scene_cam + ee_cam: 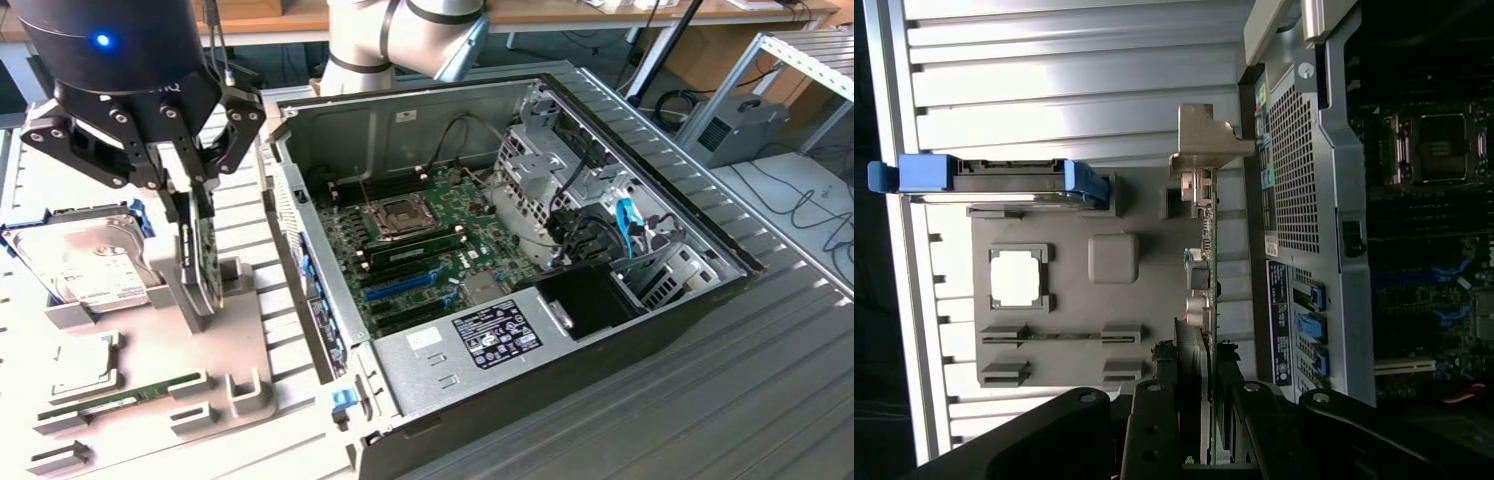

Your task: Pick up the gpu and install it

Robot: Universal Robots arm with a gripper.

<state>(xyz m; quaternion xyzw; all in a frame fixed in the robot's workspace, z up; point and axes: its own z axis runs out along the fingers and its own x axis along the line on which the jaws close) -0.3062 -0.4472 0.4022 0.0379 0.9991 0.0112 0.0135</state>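
Note:
The gpu (200, 262) is a slim dark card standing on edge over the grey holder block (247, 385) at the exterior view's left. My gripper (187, 195) reaches down onto its upper edge, one finger on each side, shut on the card. The wrist view looks along the gpu (1204, 265) edge-on, with its silvery end bracket (1206, 140) at the far end and my gripper (1199, 405) clamped around the near end. I cannot tell whether the card's lower edge is clear of the holder. The open computer case (641, 330) lies beside it, motherboard (427, 235) exposed with blue expansion slots (400, 288).
A silver hard drive in a blue frame (87, 258) stands on the holder past the gpu. A processor chip (83, 365) and a green memory stick (114, 402) lie on it too. The case's side wall (1304, 200) runs close beside the card. Cables and drive cages fill the case's far end.

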